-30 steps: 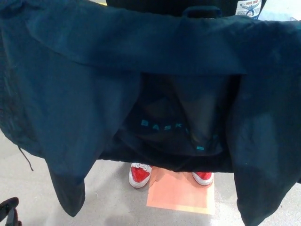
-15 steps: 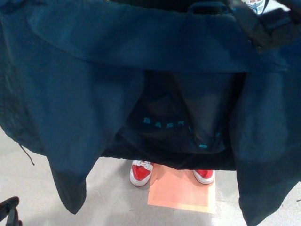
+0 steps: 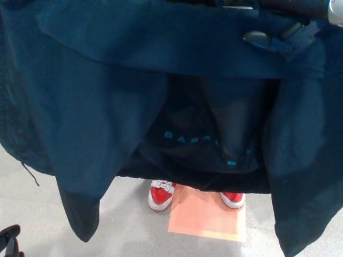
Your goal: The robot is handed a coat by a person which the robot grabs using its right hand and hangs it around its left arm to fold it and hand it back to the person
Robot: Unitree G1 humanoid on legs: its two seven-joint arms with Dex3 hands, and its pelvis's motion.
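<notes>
Right hand [image 3: 270,36] has pushed further in from the top right and is now on the collar of the dark navy coat [image 3: 107,107]!

Nearest, low at the left edge, a sliver of the left hand [image 3: 9,242] waits; too little shows to tell its state. The coat hangs spread wide across the view, lining with teal lettering [image 3: 203,140] facing us. Up at the collar, I cannot tell if the right hand has clamped on or merely rests there. That's the danger: if the person lets go before the grip is firm, the slick fabric likely slides off to the floor [image 3: 32,209]. Beyond the hem are the person's red-and-white sneakers [image 3: 161,195] by an orange sheet [image 3: 206,217].
</notes>
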